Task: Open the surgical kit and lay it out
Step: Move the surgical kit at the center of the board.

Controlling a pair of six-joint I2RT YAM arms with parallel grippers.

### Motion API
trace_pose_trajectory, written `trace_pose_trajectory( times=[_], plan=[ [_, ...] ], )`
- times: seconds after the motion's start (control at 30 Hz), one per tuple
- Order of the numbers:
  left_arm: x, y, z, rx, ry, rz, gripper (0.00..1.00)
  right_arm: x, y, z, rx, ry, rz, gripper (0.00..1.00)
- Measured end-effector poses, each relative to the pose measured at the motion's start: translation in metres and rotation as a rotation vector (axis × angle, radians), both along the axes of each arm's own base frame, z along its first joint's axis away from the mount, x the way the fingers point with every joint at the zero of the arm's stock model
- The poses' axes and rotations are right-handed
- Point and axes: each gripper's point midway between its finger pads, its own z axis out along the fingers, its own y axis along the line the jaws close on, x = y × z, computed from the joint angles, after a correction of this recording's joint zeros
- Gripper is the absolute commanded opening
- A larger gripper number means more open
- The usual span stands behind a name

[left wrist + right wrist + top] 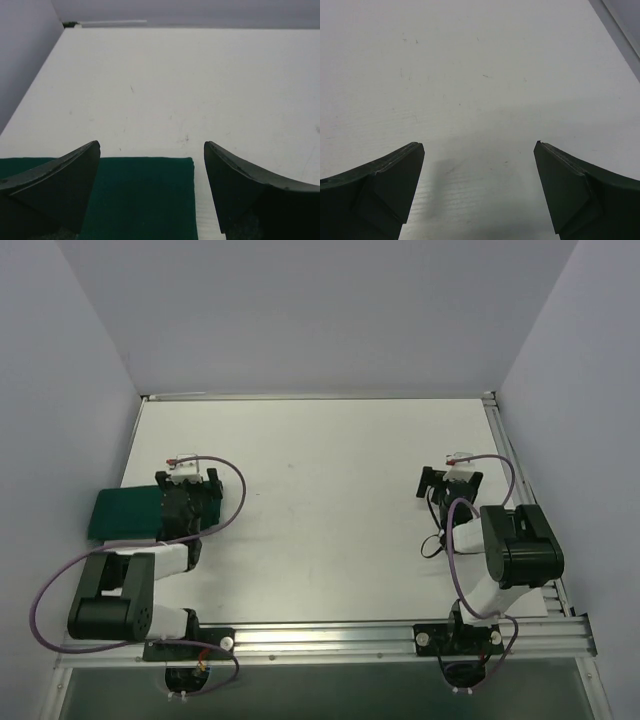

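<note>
The surgical kit (122, 514) is a folded dark green cloth bundle lying flat at the table's left edge; its contents are hidden inside. My left gripper (190, 480) hovers over the bundle's right end, jaws open. In the left wrist view the green cloth (142, 197) fills the bottom between the two dark fingers (65, 175), its right edge just inside the right finger. My left gripper (152, 145) holds nothing. My right gripper (447, 480) stands open over bare table on the right, far from the kit. The right gripper (479, 145) has only white surface between its fingers.
The white table (320, 510) is bounded by grey walls on the left, back and right. An aluminium rail (330, 640) runs along the near edge with both arm bases bolted to it. Purple cables loop beside each arm.
</note>
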Motion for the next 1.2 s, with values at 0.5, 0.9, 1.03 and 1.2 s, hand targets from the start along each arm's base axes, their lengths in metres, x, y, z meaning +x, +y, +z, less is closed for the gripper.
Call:
trace_pose_trajectory(
  times=[0.5, 0.9, 1.03, 1.2],
  plan=[
    [-0.068, 0.038, 0.147, -0.287, -0.225, 0.373, 0.94, 0.021, 0.027, 0.07, -0.008, -0.056, -0.126, 1.0],
    [-0.104, 0.017, 0.151, -0.514, 0.042, 0.346, 0.94, 0.056, 0.11, 0.088, 0.359, 0.134, 0.199, 1.0],
    [-0.12, 0.012, 0.148, -0.592, 0.058, 0.342, 0.94, 0.065, 0.186, 0.075, 0.422, 0.252, 0.368, 1.0],
    [-0.131, 0.012, 0.135, -0.63, 0.143, 0.396, 0.96, 0.052, 0.318, 0.085, 0.467, 0.309, 0.663, 0.93]
  ],
)
